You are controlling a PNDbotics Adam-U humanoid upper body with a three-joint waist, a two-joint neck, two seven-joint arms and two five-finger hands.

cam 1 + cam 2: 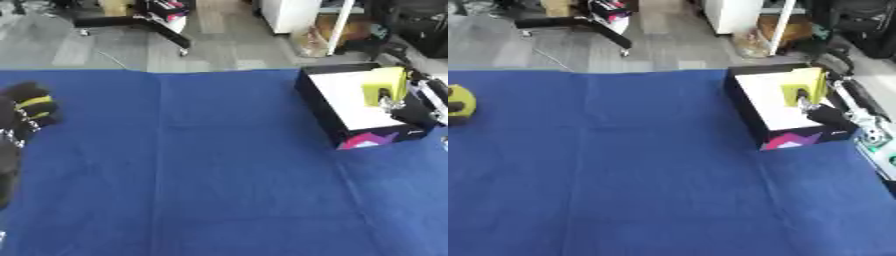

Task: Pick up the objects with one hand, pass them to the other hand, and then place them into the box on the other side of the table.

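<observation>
A black box [317, 106] with a white inside stands at the right of the blue table [219, 165]. Over its far right part a flat yellow block [385, 84] is held upright by my right hand [828, 114], whose fingers are curled on the block's lower edge. The right arm comes in over the box's right wall. At the far left edge my left hand [24, 95] shows as black curled fingers wrapped over a rounded yellow thing [458, 102]. Part of that hand is cut off by the picture's edge.
Beyond the table's far edge lies grey floor with a black chair base [140, 22], a white cabinet [293, 12] and dark bags [868, 25] at the back right. A purple and pink pattern marks the box's near corner [367, 141].
</observation>
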